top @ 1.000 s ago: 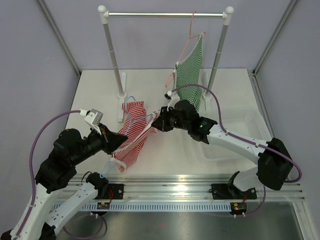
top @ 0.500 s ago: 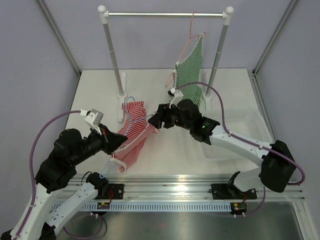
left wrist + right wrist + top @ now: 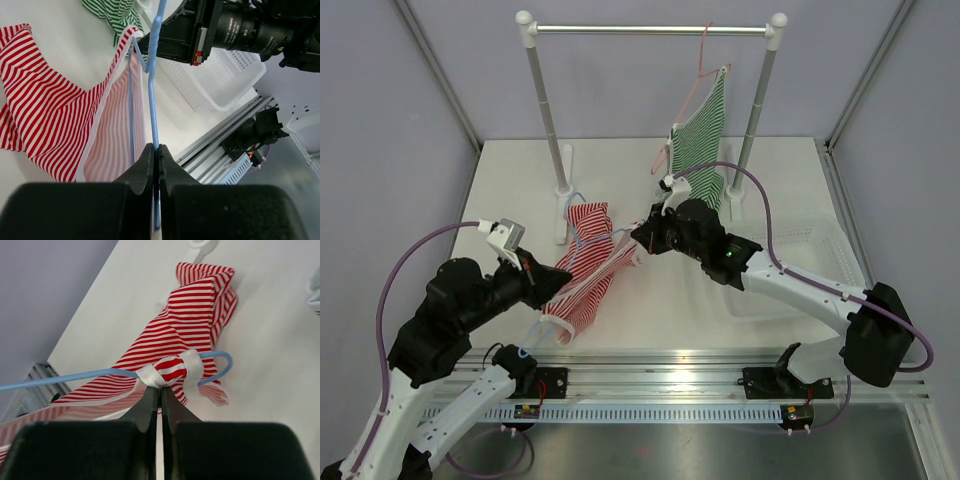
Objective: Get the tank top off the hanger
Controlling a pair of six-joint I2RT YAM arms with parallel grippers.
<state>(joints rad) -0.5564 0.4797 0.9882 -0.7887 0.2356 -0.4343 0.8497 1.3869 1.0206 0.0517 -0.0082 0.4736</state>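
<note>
A red-and-white striped tank top (image 3: 588, 268) hangs on a thin blue hanger (image 3: 533, 333) and lies partly on the table. My left gripper (image 3: 563, 277) is shut on the hanger's blue wire (image 3: 153, 100), with the tank top (image 3: 45, 100) spread to its left. My right gripper (image 3: 640, 240) is shut on the bunched white-edged strap (image 3: 172, 371) of the tank top (image 3: 192, 315), right where the strap wraps the hanger (image 3: 75, 376) near its shoulder end. Both grippers, the left (image 3: 156, 150) and the right (image 3: 160, 392), show their jaws pressed together.
A green striped top (image 3: 702, 140) hangs on a pink hanger from the white rail rack (image 3: 650, 30) at the back. A white basket (image 3: 800, 265) stands beneath the right arm, and it also shows in the left wrist view (image 3: 215, 80). The rack's left foot (image 3: 563, 190) is near the tank top.
My right gripper has shifted slightly up the table and has just shut on the strap. The left arm and hanger have barely moved.
</note>
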